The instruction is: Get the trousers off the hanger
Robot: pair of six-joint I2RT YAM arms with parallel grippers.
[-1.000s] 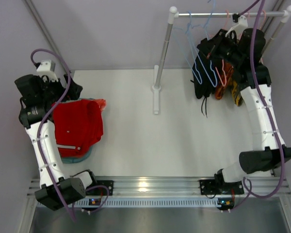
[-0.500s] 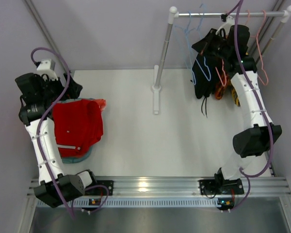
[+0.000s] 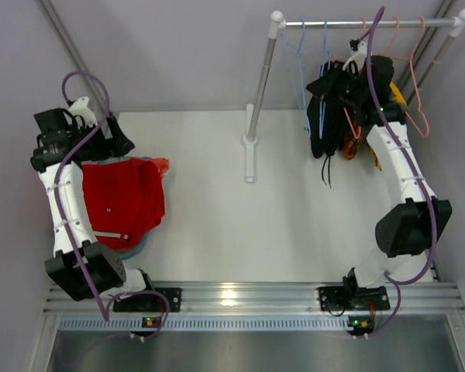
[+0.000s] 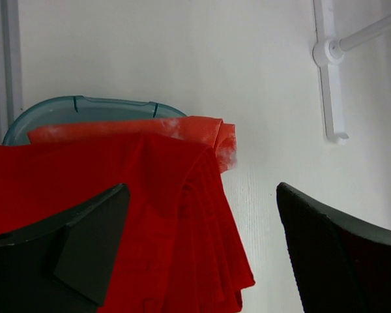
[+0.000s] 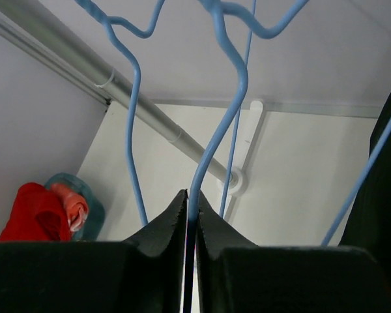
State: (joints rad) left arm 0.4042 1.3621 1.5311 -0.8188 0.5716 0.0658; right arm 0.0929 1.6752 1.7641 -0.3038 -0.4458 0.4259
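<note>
Trousers (image 3: 124,201) fill the teal basin (image 4: 85,107); left gripper (image 4: 199,195) gapes, right gripper (image 5: 190,202) pinches blue hanger (image 5: 228,111).

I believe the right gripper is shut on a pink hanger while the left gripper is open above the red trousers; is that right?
Not quite: the right gripper is shut on a blue hanger, as the right wrist view shows. The left gripper is open above the red trousers.

Tabletop (image 3: 217,201): white, flat.
Basin (image 4: 85,107): teal, on the tabletop's left side.
Rack (image 3: 349,23): metal rail, far right.
Black garment (image 3: 318,138): hangs below the rail.
</note>
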